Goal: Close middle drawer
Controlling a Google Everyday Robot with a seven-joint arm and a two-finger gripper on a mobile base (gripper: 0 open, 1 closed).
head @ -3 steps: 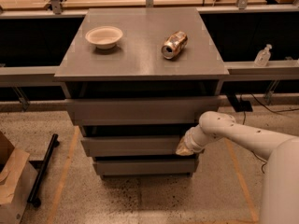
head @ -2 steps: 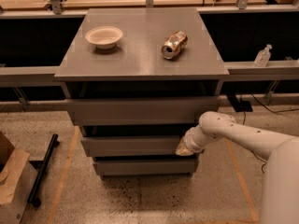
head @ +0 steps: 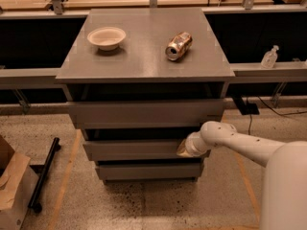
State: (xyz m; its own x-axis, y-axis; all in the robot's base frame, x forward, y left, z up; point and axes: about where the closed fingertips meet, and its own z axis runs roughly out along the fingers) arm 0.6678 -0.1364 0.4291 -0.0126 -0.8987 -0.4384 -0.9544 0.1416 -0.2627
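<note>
The gripper touches the front strip of the middle drawer, near its right end. It is not clear if the gripper is open or closed, and it seems to hold nothing. The drawer sits between the top drawer and the bottom drawer, and it looks pulled out a little. So this looks like the push step. Next the arm likely needs to push straight in, so the drawer does not go crooked. Nothing blocks its way. A bowl and a can lie apart on the cabinet top. A bottle stands off to the right. A box and a black pole lie on the floor.
</note>
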